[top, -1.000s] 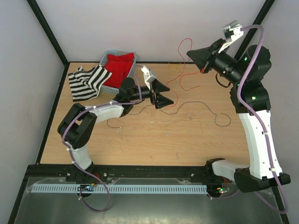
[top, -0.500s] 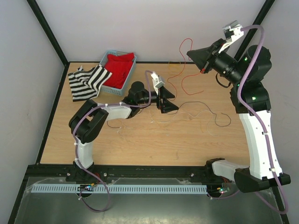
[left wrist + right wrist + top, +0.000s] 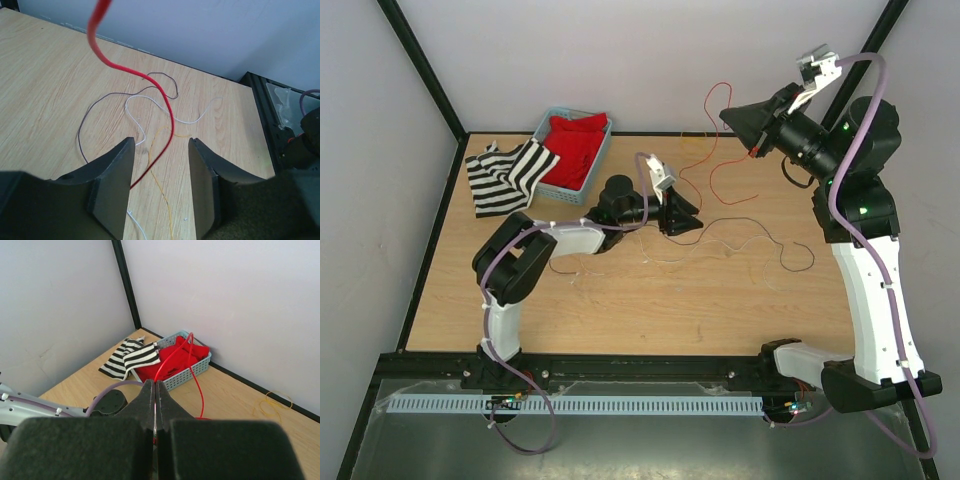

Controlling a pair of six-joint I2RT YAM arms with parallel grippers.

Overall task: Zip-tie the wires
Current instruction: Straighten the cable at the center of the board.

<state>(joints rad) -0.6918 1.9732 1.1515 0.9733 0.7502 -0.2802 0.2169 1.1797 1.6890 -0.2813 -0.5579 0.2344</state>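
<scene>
A limp, light red wire hangs pinched in the right tool point(image 3: 154, 390); the spread left tool point(image 3: 160, 150) straddles a red strand, seemingly grippable there.

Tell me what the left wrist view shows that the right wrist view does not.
Left wrist only: the left gripper, jaws apart around the red wire; a dark brown wire and a pale wire on the table. Right wrist only: the right gripper shut on the red wire, a blue basket, a striped cloth. Both: the red wire and the wooden table.
</scene>
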